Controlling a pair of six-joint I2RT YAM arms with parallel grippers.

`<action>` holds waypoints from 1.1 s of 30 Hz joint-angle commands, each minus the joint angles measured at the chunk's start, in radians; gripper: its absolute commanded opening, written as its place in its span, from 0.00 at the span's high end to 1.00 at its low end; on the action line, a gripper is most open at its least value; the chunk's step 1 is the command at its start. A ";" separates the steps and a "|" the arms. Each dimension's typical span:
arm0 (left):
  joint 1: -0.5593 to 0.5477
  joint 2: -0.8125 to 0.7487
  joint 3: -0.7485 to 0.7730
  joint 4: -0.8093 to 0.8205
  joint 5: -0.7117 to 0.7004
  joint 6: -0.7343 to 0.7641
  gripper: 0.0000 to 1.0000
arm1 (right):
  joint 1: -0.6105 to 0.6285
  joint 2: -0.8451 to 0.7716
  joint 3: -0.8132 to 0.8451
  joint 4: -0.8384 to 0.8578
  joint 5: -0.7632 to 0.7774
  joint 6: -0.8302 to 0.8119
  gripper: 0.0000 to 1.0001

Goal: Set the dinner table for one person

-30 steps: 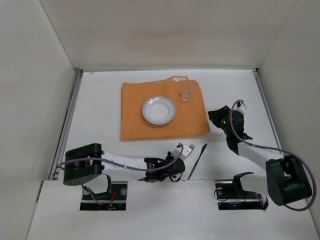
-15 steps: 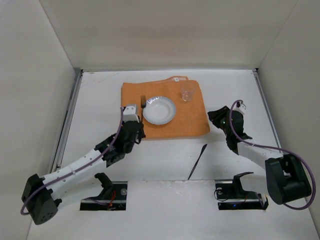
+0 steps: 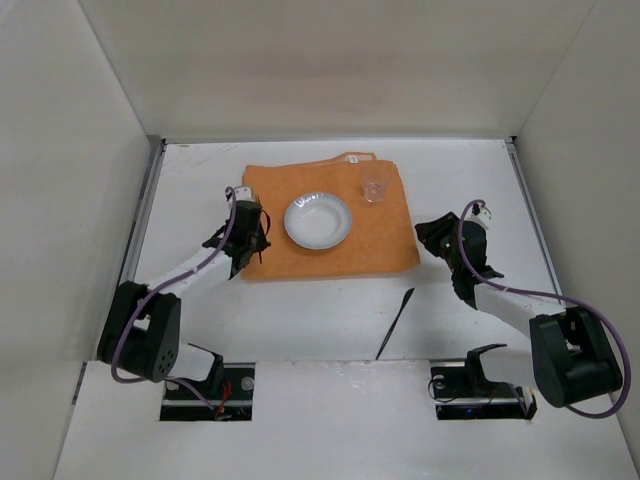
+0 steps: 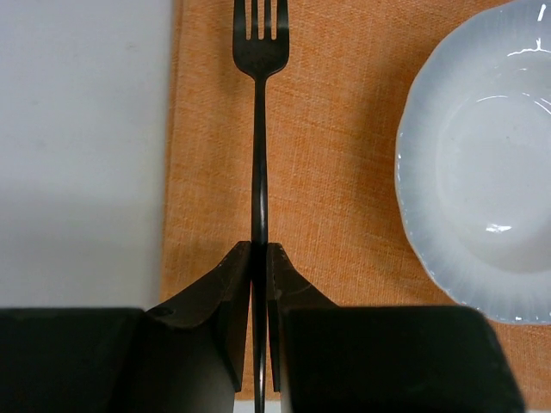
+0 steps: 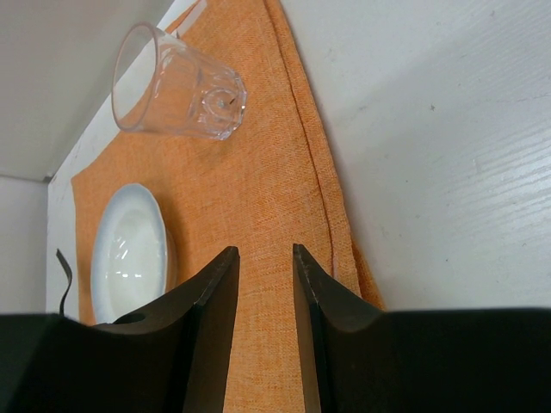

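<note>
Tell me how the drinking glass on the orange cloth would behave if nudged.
The drinking glass looks rigid and probably smooth, so a grip may slip. It stands upright on the orange cloth, so a high push could tip and roll it.

2 white arms (image 3: 190, 272), black joints (image 3: 565, 355), purple cables (image 3: 520, 293), black pincer fingers (image 4: 219, 292).

In the left wrist view the fork (image 4: 259, 129) loses its tine tips to the top edge and its handle end vanishes between the pinching fingers of the left gripper (image 4: 259, 251), while the white plate (image 4: 482, 163) is cut by the right edge. In the right wrist view the right gripper (image 5: 266, 254) covers the plate's lower part and the near edge of the orange cloth (image 5: 258, 172), and a thin dark sliver (image 5: 62, 280) at the left is too small to identify
</note>
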 commanded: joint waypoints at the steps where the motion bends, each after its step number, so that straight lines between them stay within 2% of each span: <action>1: -0.007 0.030 0.075 0.074 0.051 0.042 0.92 | 0.007 -0.004 0.014 0.057 0.000 -0.005 0.63; 12: -0.006 0.203 0.153 0.084 0.036 0.097 0.92 | 0.007 0.004 0.016 0.057 -0.006 -0.001 0.63; 20: -0.007 0.263 0.170 0.086 -0.001 0.105 0.91 | 0.007 0.007 0.017 0.057 -0.006 -0.001 0.63; 22: -0.007 0.266 0.162 0.094 -0.008 0.105 0.88 | 0.007 0.007 0.017 0.057 -0.006 -0.001 0.63; 28: -0.013 0.222 0.127 0.095 -0.056 0.099 0.68 | 0.007 0.008 0.017 0.057 -0.006 -0.001 0.63; 33: -0.087 0.038 0.061 0.080 -0.105 0.084 0.64 | 0.007 0.002 0.014 0.057 -0.006 -0.001 0.63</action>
